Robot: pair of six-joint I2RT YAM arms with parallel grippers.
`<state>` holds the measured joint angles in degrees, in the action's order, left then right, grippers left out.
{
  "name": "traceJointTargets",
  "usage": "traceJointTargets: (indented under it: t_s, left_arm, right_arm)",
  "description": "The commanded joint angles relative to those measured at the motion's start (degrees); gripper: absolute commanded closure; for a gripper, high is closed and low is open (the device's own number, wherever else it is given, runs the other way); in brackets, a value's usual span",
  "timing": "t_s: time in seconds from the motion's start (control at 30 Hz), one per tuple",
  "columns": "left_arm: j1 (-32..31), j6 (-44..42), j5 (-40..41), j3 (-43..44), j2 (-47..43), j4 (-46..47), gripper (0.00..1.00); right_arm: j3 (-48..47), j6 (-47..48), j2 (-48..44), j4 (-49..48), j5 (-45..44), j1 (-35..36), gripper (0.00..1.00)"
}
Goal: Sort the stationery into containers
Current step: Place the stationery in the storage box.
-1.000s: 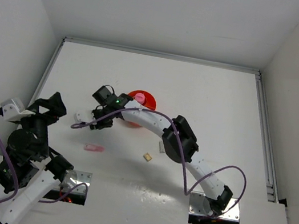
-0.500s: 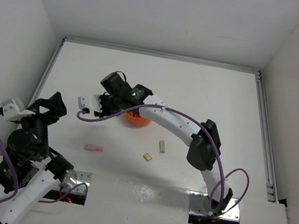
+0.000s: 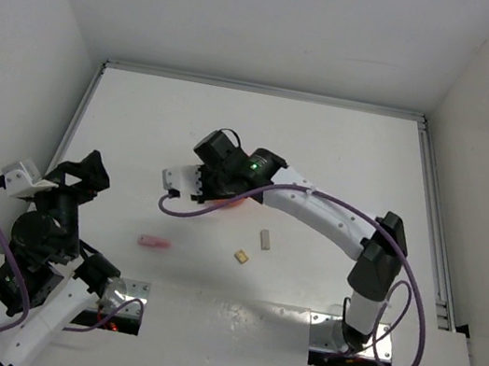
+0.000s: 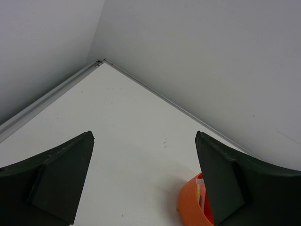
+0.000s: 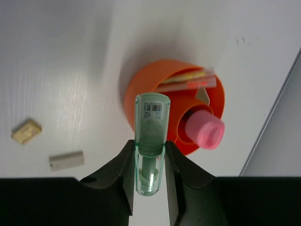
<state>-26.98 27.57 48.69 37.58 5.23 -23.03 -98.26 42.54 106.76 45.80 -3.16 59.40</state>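
While the mint stick [image 5: 151,136] is pinched between the jaws of my right gripper [image 5: 150,157] above the orange tub [image 5: 141,89], its free end seems to line up near the tub's rim rather than squarely over a compartment. I judge that letting go here could bounce it off the wall onto the table. The pink capsule [image 5: 204,131] fills the tub's central cup, the tan stick [image 5: 66,160] and beige block [image 5: 26,131] lie beside the tub, and my left gripper [image 4: 146,183] is spread empty, well apart from it.
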Motion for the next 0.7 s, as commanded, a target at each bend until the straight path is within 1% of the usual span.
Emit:
traceJointTargets:
  t_s: [0.0,0.1,0.17,0.23,0.3,0.47,0.63,0.67]
  left_arm:
    - [0.26,-0.68,-1.31,-0.14,-0.49,1.76,0.05]
    - [0.26,-0.68,-1.31,-0.14,-0.49,1.76,0.05]
    - [0.26,-0.68,-1.84,-0.14,-0.49,1.76,0.05]
    - [0.26,-0.68,-1.84,-0.14,-0.49,1.76,0.05]
    - [0.26,-0.68,-1.84,-0.14,-0.49,1.76,0.05]
    - [0.26,-0.68,-1.84,-0.14,-0.49,1.76,0.05]
    - [0.26,-0.68,-2.37,-0.14,-1.02,1.76,0.05]
    - [0.26,-0.68,-2.37,-0.14,-1.02,1.76,0.05]
  right_arm:
    - [4.03,3.15,-5.77,3.50,-5.45,-0.07,0.93]
    - [6.85,6.40,-7.88,5.52,-6.86,-0.59,0.93]
    - [9.30,8.60,-9.46,5.53,-9.40,-0.60,0.93]
    - [10.89,10.01,-9.47,3.86,-11.86,-0.60,0.93]
    - [11.51,10.63,-9.47,2.46,-12.40,-0.60,0.93]
    - [11.51,13.26,-5.78,0.17,-17.93,-0.60,0.93]
    - [9.93,14.58,-2.09,-0.63,-19.78,-0.60,0.93]
    - [9.93,16.15,-2.08,-0.63,-20.30,-0.60,0.93]
